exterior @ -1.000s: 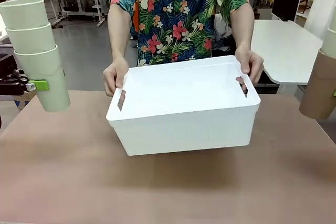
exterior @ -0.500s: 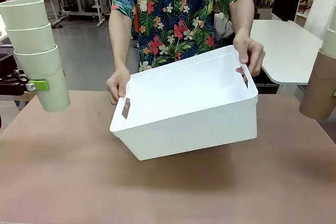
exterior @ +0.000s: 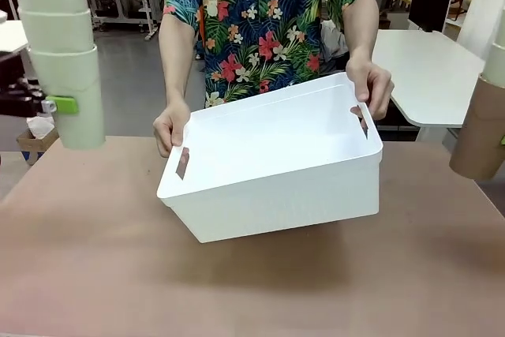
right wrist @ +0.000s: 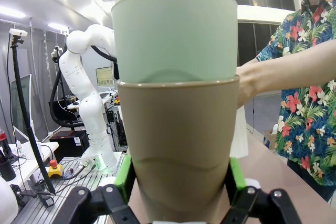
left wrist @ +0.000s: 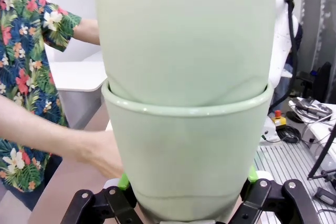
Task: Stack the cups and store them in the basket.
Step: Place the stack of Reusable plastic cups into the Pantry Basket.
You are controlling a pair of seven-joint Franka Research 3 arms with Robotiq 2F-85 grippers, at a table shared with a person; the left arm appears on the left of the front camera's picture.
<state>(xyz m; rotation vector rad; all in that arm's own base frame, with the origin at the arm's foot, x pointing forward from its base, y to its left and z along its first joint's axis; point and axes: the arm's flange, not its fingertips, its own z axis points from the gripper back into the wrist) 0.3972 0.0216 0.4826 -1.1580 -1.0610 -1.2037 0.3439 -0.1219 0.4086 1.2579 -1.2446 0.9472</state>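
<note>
A person's two hands hold the white basket [exterior: 276,187] by its end handles, tilted above the table's middle with its open side toward me. At the far left my left gripper [exterior: 59,105] is shut on a stack of three mint green cups [exterior: 63,53], held upright in the air; the same stack [left wrist: 184,103] rises between the green pads in the left wrist view. At the right edge my right gripper [right wrist: 178,182] is shut on a taupe-brown cup [exterior: 480,136] with mint cups [right wrist: 173,30] nested inside it.
The brown table [exterior: 252,282] has free room in front of the basket and on both sides. The person [exterior: 268,21] in a flowered shirt stands at the far side. A white table [exterior: 430,69] stands behind on the right.
The person has tipped the basket, lifting its right end, and shifted it slightly left. My left gripper has raised its cup stack and brought it more upright. The right stack has not moved.
</note>
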